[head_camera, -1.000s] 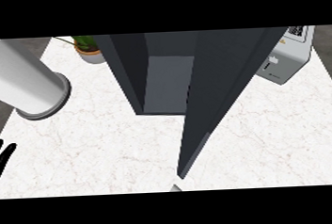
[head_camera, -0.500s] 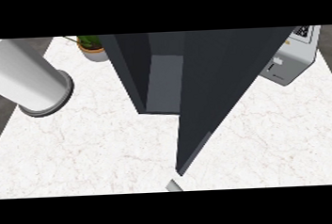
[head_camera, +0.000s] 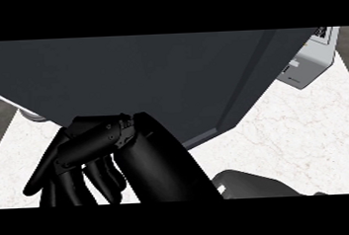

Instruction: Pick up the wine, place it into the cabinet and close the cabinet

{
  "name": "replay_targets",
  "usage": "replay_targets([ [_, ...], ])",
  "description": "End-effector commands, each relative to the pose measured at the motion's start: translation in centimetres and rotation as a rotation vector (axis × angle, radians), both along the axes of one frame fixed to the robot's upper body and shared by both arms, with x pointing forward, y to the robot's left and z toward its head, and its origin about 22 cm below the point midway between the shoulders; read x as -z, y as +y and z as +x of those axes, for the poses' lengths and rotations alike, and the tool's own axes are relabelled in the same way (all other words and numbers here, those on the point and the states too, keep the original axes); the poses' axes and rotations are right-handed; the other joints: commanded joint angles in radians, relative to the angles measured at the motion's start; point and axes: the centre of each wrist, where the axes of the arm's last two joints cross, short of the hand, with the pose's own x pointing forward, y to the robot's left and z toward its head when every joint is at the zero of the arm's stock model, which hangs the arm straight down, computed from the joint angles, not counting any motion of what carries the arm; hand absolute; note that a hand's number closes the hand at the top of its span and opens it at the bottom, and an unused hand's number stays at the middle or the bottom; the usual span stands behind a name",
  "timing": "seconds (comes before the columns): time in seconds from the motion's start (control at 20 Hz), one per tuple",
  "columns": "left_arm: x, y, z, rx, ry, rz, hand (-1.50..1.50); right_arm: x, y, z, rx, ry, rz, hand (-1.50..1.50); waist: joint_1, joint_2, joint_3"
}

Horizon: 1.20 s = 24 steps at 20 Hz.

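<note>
1. The dark grey cabinet (head_camera: pixel 146 76) filled the upper part of the head view, from the left edge to well past the middle.
2. Its lower corner pointed down toward the middle of the view, and a slightly lighter edge strip ran up its right side.
3. The right hand (head_camera: pixel 81 160) showed large and black at the lower left, in front of the cabinet's lower edge and over the counter.
4. The back part of that hand, long and black, slanted from just under the cabinet's edge down to the bottom of the view.
5. This part lay right against the fingers, on their right side, and the two dark shapes ran together where they met.
6. No wine bottle could be seen in that hand or beside it.
7. No wine bottle showed outside the cabinet.
8. A dark rounded shape (head_camera: pixel 264 184) sat at the bottom edge to the right of the hand, with a small pale patch on its left end; what it was could not be told.
9. The white marbled counter (head_camera: pixel 295 129) showed bare at the right and in a narrow strip at the left.
10. A light grey appliance (head_camera: pixel 310 64) stood on the counter at the upper right, just beside the cabinet's right side.
</note>
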Motion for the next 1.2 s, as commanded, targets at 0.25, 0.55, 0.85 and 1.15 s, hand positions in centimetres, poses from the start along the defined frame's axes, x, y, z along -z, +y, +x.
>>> replay_targets([
  [0.25, 1.6, 1.3, -1.9, -0.013, -0.039, -0.011, -1.50, -2.7, 1.8, 9.0, -0.051, 0.027, -0.020, 1.50, -0.011, 0.003, 0.002],
  [0.55, -1.2, 1.9, 0.5, 0.018, -0.044, -0.002, -1.50, -2.6, 3.5, 10.2, -0.393, 0.189, -0.246, 1.50, -0.002, 0.013, 0.002],
  [0.85, -1.3, 3.3, -0.3, 0.010, -0.038, -0.007, -1.50, -0.6, 3.8, 12.9, -0.614, 0.304, -0.435, 1.50, -0.008, 0.006, 0.003],
  [1.15, -0.8, 2.8, -0.6, 0.021, -0.043, -0.028, -1.50, 2.6, 3.2, 16.2, -0.640, 0.410, -0.403, 1.50, -0.016, 0.006, 0.003],
])
